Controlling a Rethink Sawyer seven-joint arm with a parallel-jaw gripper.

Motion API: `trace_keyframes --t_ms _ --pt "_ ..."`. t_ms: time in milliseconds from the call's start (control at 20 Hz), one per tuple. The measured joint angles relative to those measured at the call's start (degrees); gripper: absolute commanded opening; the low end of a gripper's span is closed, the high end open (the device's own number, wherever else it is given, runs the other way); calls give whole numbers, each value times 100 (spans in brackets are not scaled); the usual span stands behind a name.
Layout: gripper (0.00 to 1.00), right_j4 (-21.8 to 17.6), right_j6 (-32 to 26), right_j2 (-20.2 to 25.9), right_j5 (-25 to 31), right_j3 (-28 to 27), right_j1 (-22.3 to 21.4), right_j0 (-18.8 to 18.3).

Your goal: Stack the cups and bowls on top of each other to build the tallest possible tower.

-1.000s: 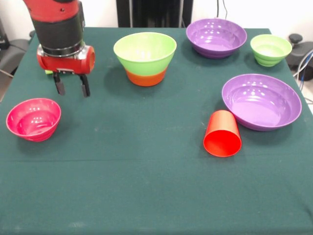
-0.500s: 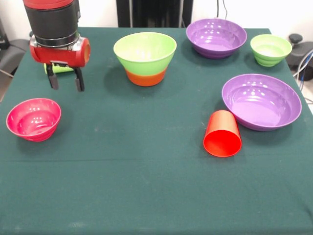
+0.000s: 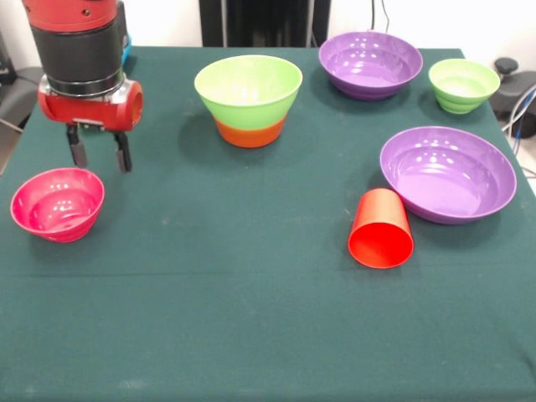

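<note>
My gripper (image 3: 100,156) hangs open and empty at the left of the table, just above and behind the pink bowl (image 3: 57,203). The tower (image 3: 248,99), a large lime green bowl nested in an orange bowl, stands at the back centre. A red cup (image 3: 381,229) lies on its side at the right, its mouth towards the camera. Two purple bowls stand at the back (image 3: 370,63) and at the right (image 3: 448,172). A small green bowl (image 3: 463,84) sits at the back right. The orange and lime green cups do not show. A sliver of sky blue (image 3: 126,46) shows behind the arm.
The red cup lies close to the rim of the right purple bowl. The table's green cloth (image 3: 218,285) covers the whole top. Dark equipment stands beyond the far edge.
My gripper has moved left in the picture and a little nearer the pink bowl. The lime green thing seen behind it earlier is now hidden. Nothing else has moved.
</note>
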Motion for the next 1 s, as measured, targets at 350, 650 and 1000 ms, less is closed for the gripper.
trace_keyframes --t_ms 350,650,1000 --pt "100 0 0 -58 -111 -346 104 85" --pt "100 0 0 -125 -165 -491 103 85" --pt "100 -11 0 -190 -425 -535 113 87"
